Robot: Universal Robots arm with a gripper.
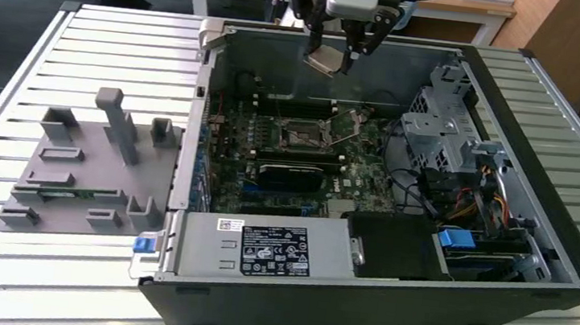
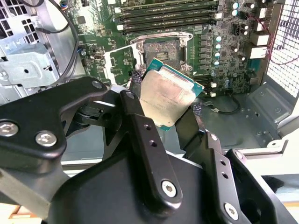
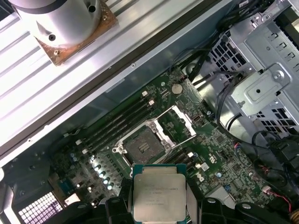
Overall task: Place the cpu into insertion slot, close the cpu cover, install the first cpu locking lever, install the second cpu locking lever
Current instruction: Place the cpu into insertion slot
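Note:
My gripper (image 1: 333, 58) hangs above the far part of the open computer case, shut on the cpu (image 1: 320, 59), a flat square chip with a pale silver face and a green edge. In both wrist views the cpu (image 2: 166, 95) (image 3: 159, 196) sits between the black fingers (image 2: 140, 126), held by two opposite edges. The insertion slot (image 1: 301, 135) (image 2: 162, 50) (image 3: 142, 147) lies below on the green board, dark and bare in its centre. The cpu cover (image 3: 176, 122) (image 2: 120, 61), a silver frame with a window, is swung open beside the slot.
The case walls (image 1: 204, 81) ring the board. A metal drive cage (image 1: 445, 130) and loose cables (image 1: 469, 202) stand at the exterior view's right, and a power supply (image 1: 259, 248) at the front. Long memory slots (image 3: 117, 123) flank the socket. A grey fixture plate (image 1: 85, 165) lies outside.

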